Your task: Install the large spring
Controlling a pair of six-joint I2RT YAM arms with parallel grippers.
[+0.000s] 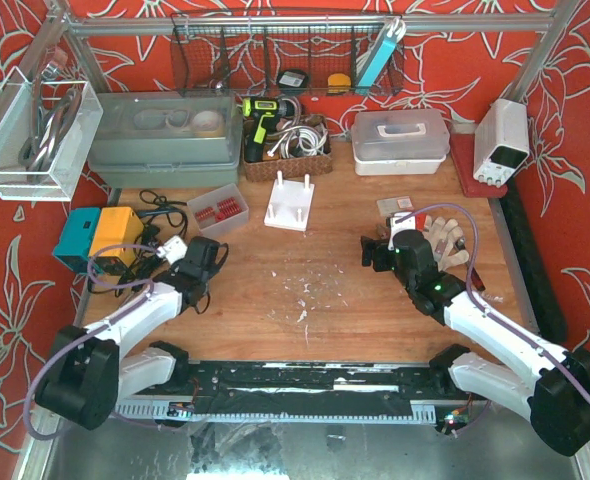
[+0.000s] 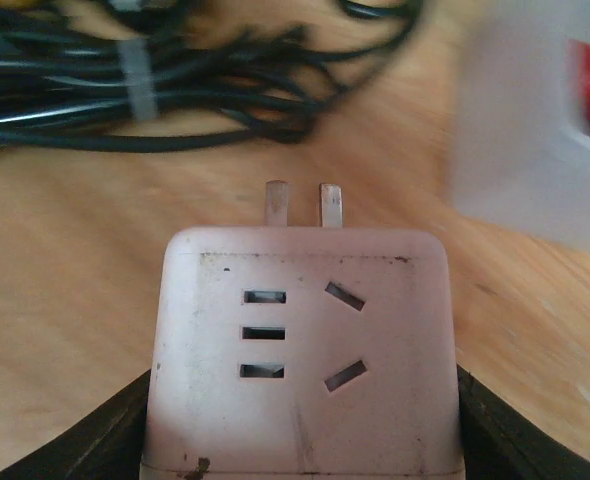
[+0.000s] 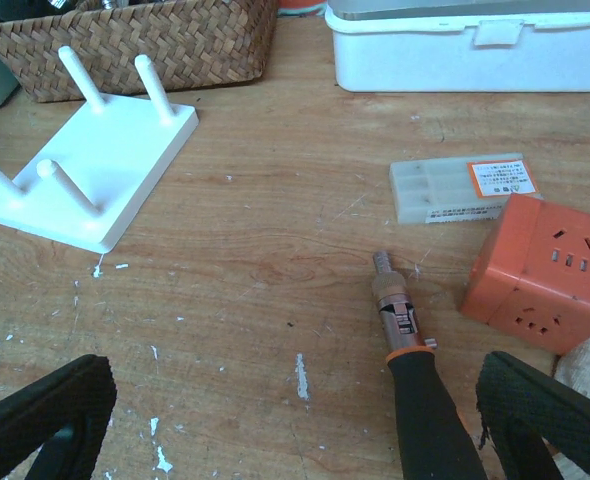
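Left claw [image 2: 300, 440] clamped white plug adapter [image 2: 300, 340] (pins [image 2: 277, 203] foremost); right claw [image 3: 295, 420] gaped wide above screwdriver [image 3: 425, 400]; risk: pins snagging nearby black cables [image 2: 175, 110].

A white peg stand [image 1: 289, 205] [image 3: 115, 160] lies flat on the wooden desk [image 1: 355, 300] just in front of the wicker basket [image 1: 275, 171] [image 3: 175, 45]. It is a square plate with four slim round pegs standing upright, all bare. Looped grey metal pieces [image 1: 50, 125] rest in a clear bin [image 1: 5, 150] hung at far left, too small to tell whether any is a spring.
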